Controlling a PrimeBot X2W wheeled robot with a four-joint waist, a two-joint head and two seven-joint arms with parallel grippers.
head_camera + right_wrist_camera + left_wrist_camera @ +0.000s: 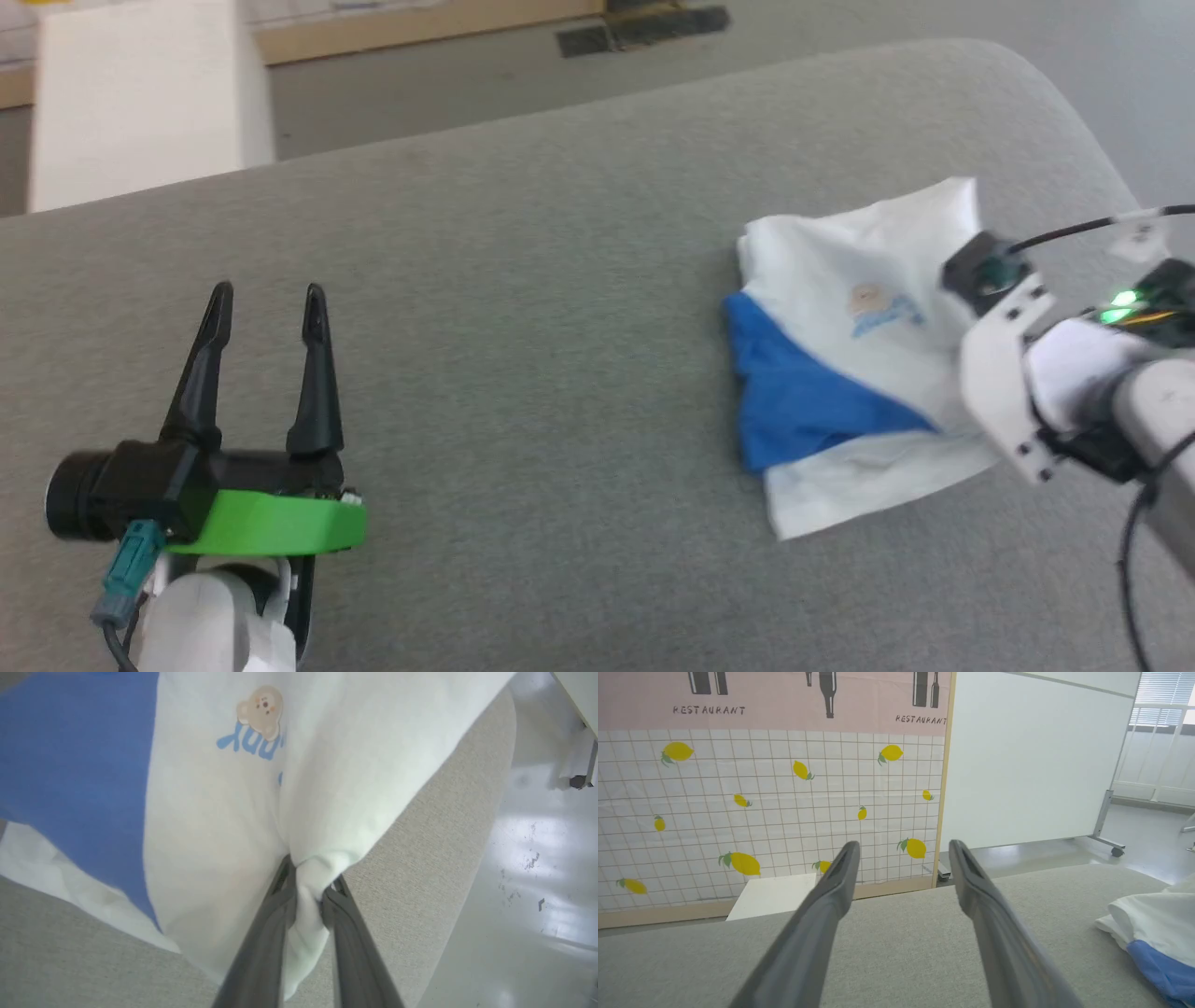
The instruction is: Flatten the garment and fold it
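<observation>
From the head view, the garment (840,271) lies bunched at the right of the grey table (523,280), with the left claw (268,299) spread wide, well apart from it. The right wrist view shows up close the right claw (308,884) pinching a white fold below the bear print (260,709).

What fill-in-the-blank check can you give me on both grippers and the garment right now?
1. The right gripper is shut on a bunch of the garment, gripping its ____ fabric.
2. The left gripper has its jaws ____ and holds nothing.
3. The sleeve lying across the garment is ____ in colour.
Missing words: white; open; blue.
</observation>
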